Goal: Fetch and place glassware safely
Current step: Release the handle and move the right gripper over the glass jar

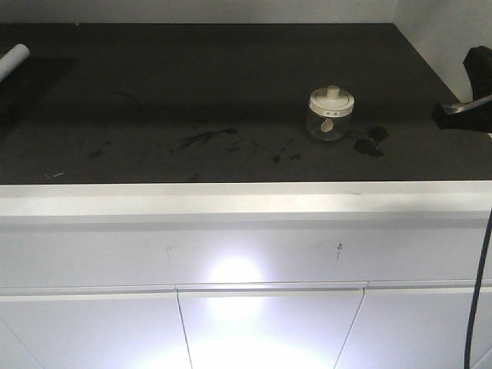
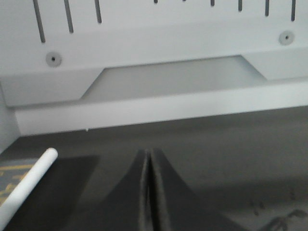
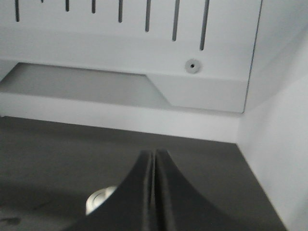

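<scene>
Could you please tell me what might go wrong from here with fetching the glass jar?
The right pincer is shut, and the jar sits just to its left; sweeping across unopened could knock it over. Gripping only by the lid might lift that off alone, leaving or dropping the glass.

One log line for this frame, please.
jar: upright, lidded, on counter, ungrasped | left end effector: shut, empty | right end effector: shut, empty

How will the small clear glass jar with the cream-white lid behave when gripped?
The small clear glass jar looks rigid and smooth, so probably slippery and breakable if squeezed hard. Squat and upright on the dark countertop, it likely resists tipping. Its cream-white knobbed lid may sit loose; lifting by it seems risky.
</scene>
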